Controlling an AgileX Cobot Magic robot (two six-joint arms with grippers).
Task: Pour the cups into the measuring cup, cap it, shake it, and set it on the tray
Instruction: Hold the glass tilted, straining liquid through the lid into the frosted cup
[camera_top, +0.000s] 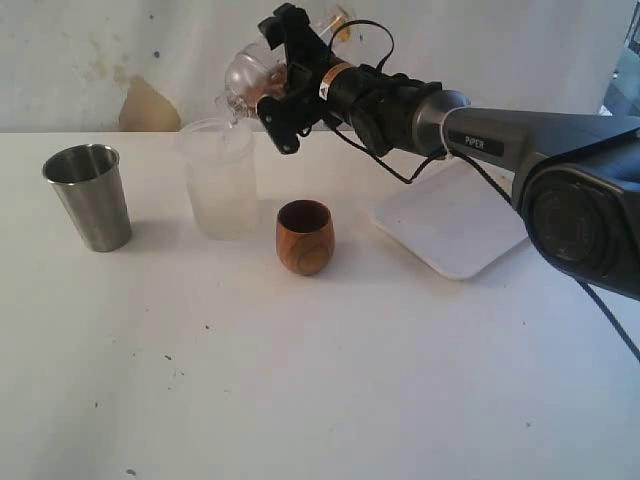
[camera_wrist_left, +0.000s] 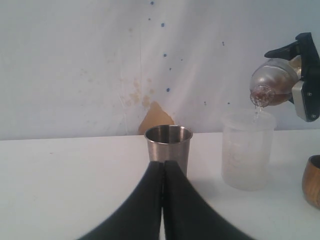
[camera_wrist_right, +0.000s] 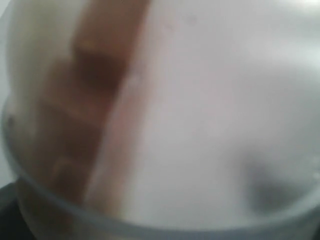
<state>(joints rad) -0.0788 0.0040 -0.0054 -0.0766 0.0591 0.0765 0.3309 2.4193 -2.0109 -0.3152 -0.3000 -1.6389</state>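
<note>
My right gripper (camera_top: 263, 85) is shut on the clear carafe, holding it tipped over in the air. A thin stream runs from the carafe into the frosted white plastic cup (camera_wrist_left: 247, 150) below. In the right wrist view the carafe fills the frame as a blur and hides the jaws. The steel tumbler (camera_top: 90, 195) stands upright at the left. The brown wooden cup (camera_top: 304, 236) stands upright in the middle. My left gripper (camera_wrist_left: 163, 165) is shut on nothing, raised, just in front of the steel tumbler (camera_wrist_left: 169, 142).
The white tray (camera_top: 450, 225) lies flat to the right of the wooden cup, partly under my right arm (camera_top: 470, 125). The frosted cup (camera_top: 219, 180) stands between the steel tumbler and the wooden cup (camera_wrist_left: 314, 180). A stained wall backs the table.
</note>
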